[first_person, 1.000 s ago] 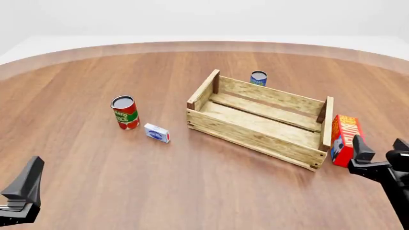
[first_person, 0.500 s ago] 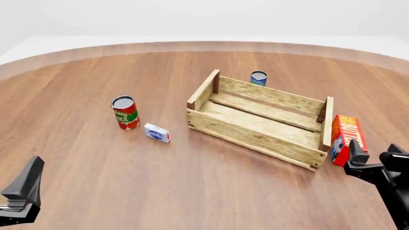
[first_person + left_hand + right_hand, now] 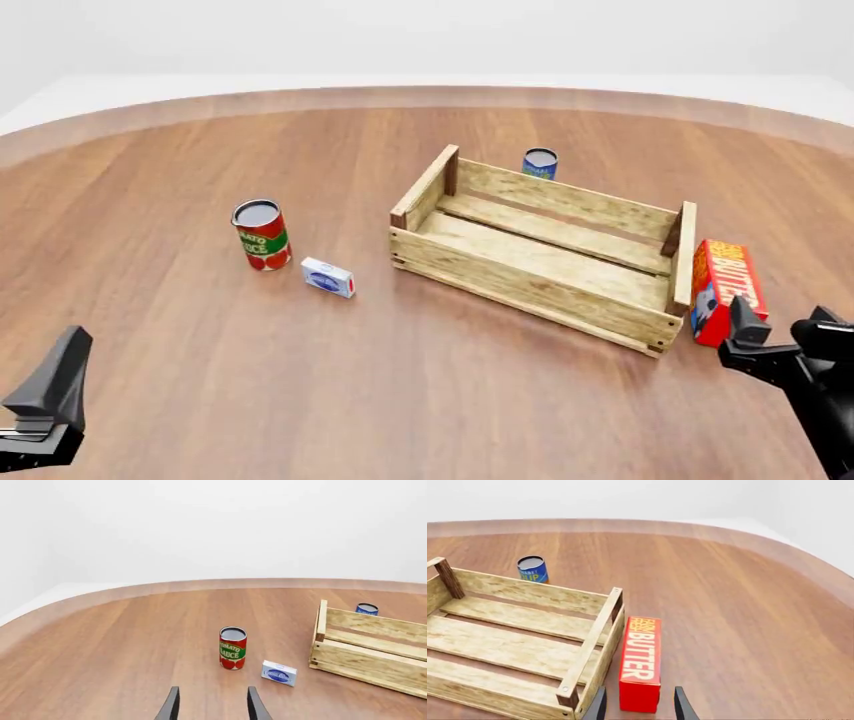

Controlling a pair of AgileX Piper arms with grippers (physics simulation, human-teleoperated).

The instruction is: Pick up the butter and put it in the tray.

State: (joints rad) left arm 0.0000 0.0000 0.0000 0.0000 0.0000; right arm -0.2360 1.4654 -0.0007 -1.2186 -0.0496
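Fingers (image 3: 172, 707) of the left gripper (image 3: 212, 711) are seen parted and empty in the left wrist view, above bare wooden table (image 3: 120, 645); ahead stand a red tomato sauce can (image 3: 232, 648), a small white-blue box (image 3: 279, 673) and the slatted light wooden tray (image 3: 373, 650).

Seen from the front, the red rectangular butter carton (image 3: 721, 285) lies on the table just beside the tray's (image 3: 534, 285) right end, outside it. The right gripper (image 3: 781, 345) hovers near it.

Through the right wrist view, the right gripper's (image 3: 639, 710) 2 fingers are spread either side of the butter's (image 3: 640, 662) near end, nothing gripped. A blue can (image 3: 532, 569) is seen beyond the tray (image 3: 507, 645).
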